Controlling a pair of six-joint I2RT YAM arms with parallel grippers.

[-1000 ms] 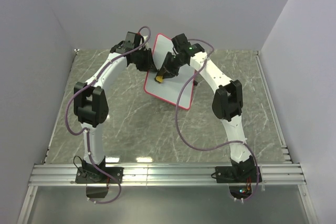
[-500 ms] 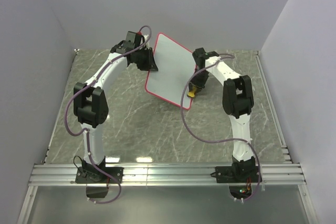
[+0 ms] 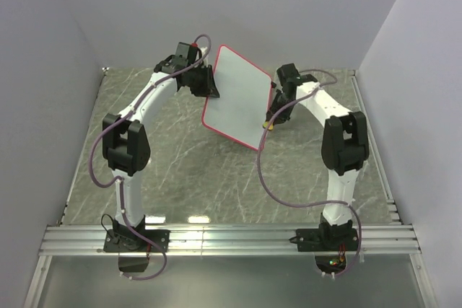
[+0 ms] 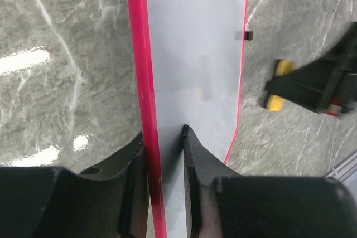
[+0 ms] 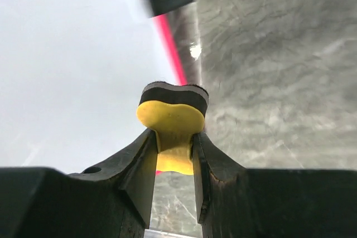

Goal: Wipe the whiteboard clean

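Whiteboard [image 3: 238, 99]: tilted up over the table's [image 3: 180, 171] far middle, its red-rimmed left edge pinched by the left gripper [image 4: 164, 135].
Eraser [image 5: 172, 110]: clamped in the right gripper [image 5: 173, 135], just off the board's right edge.
Progress: face shows no marks; wiping looks done, only setting down remains.

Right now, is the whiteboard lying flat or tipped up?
Tipped up: the left gripper pinches the whiteboard by its rim, holding it slanted over the table.

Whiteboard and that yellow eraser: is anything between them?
Nothing. In the left wrist view, only marble tabletop shows between the whiteboard and the eraser.
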